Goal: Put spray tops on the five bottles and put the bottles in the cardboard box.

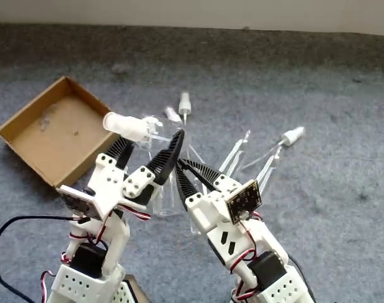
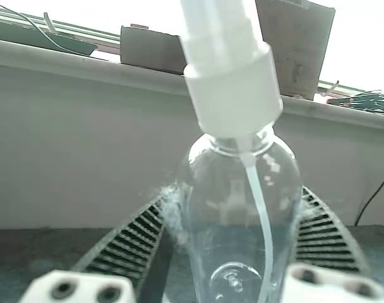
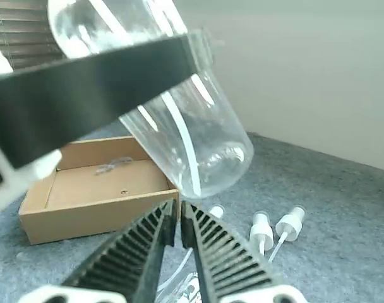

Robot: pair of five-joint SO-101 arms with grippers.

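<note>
A clear bottle [image 2: 217,214] with a white spray top [image 2: 227,69] on its neck is held up off the table, my left gripper [image 2: 236,252] holding its body. In the high view that bottle [image 1: 143,131] tilts toward the cardboard box [image 1: 28,136], spray top [image 1: 122,125] leading. My right gripper [image 1: 178,165] stands just beside and below it, fingers together with nothing between them. From the right wrist, the bottle [image 3: 198,145] hangs over my right gripper [image 3: 178,211], with the box [image 3: 84,218] beyond.
Loose spray tops [image 1: 184,104] [image 1: 293,136] lie on the grey carpet behind the arms, two of them [image 3: 261,230] near the right gripper. Clear bottles [image 1: 237,154] lie among them. The box holds one small clear item [image 1: 48,117].
</note>
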